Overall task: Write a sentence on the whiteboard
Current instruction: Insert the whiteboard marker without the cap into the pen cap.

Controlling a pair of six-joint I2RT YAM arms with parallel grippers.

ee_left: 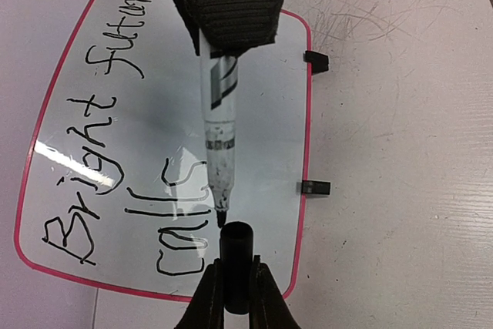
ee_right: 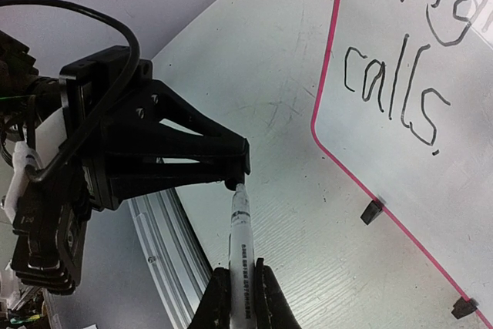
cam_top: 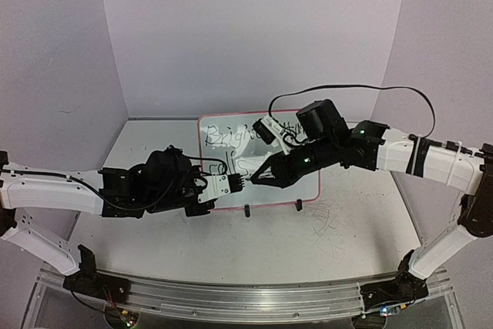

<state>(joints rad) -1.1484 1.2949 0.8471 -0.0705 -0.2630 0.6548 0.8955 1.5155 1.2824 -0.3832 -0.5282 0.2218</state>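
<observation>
The whiteboard, white with a pink-red frame, stands on the table. The sentence in black marker reads "Bright future calls." in two lines; its word "calls." sits near the board's corner. My left gripper is shut on a black marker cap, mouth pointing away. My right gripper is shut on the white marker. The marker points at the cap, its black tip right at the cap's mouth. Both grippers meet above the board's lower edge.
Two black clip feet stick out from the board's lower edge. Old pen scribbles mark the white table to the right. An aluminium rail runs along the near edge. Purple walls close in the back and sides.
</observation>
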